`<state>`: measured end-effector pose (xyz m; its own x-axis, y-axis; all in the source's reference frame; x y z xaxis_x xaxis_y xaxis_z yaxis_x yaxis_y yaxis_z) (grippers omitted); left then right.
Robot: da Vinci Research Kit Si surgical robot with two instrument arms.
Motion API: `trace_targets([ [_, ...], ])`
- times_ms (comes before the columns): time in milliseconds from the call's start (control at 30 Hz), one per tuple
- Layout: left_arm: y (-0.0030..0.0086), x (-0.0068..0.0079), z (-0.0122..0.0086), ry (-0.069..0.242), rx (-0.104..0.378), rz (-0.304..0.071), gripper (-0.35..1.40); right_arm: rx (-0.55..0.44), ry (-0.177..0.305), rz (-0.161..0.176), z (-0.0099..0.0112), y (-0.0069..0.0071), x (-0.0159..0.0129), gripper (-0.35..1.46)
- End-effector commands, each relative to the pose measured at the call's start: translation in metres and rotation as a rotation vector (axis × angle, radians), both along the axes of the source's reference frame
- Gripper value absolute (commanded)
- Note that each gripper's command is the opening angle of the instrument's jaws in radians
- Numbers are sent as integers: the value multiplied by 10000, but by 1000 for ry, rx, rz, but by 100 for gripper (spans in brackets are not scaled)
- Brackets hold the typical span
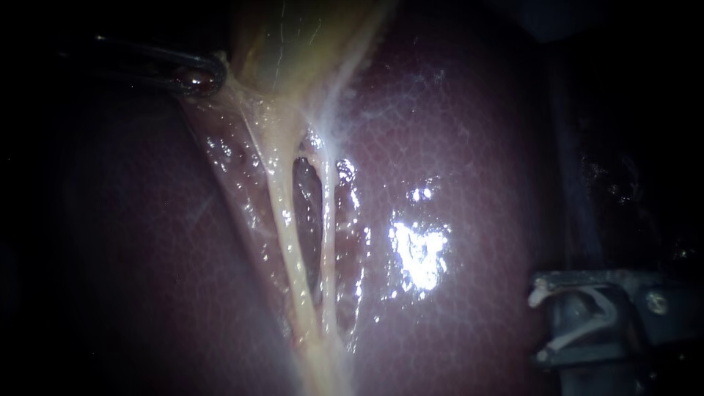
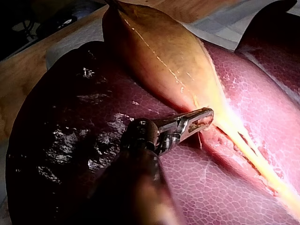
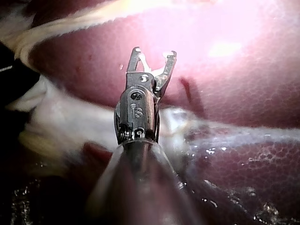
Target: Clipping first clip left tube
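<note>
1. Left instrument [image 1: 199, 78] comes in from the upper left. Its pincer is clamped on a thin fringe of tissue at the gallbladder [image 1: 286, 44] edge, both jaws pressed together on it.
2. Left wrist view, same story: the left instrument [image 2: 200, 118] bites right where the yellow-green gallbladder [image 2: 159, 56] narrows, and pale strands are pulled taut ahead of the tip.
3. Two pale tubes run down the middle of the endoscope view. The left tube [image 1: 286, 227] is the thicker one, the right tube [image 1: 328, 242] is thinner, and a dark slot opens between them before they meet lower down.
4. Liver [image 1: 455, 147] all around, dark red and wet, with bright glare just right of the tubes.
5. Right instrument [image 1: 546, 326] sits low at the right edge, well apart from the left tube. Its pincer stands wide, with a white clip [image 1: 537, 296] seated between the two jaws.
6. Right wrist view confirms it: right instrument [image 3: 153, 58] spread in a V, clip [image 3: 143, 62] lining both jaws (white ends poke out at the tips), liver [image 3: 243, 89] ahead.
7. A wooden desk [image 2: 23, 93] shows beyond the liver [image 2: 211, 187].
</note>
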<state>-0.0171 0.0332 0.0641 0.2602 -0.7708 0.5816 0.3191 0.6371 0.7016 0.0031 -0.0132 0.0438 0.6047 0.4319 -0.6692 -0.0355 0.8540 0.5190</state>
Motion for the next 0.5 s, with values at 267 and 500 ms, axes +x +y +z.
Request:
trace_targets([
  [267, -1, -2, 2, 1, -1, -1, -35, 16, 34, 44, 8, 7, 41, 50],
  [500, -2, -4, 2, 2, -2, -2, -35, 34, 37, 78, 20, 13, 69, 50],
])
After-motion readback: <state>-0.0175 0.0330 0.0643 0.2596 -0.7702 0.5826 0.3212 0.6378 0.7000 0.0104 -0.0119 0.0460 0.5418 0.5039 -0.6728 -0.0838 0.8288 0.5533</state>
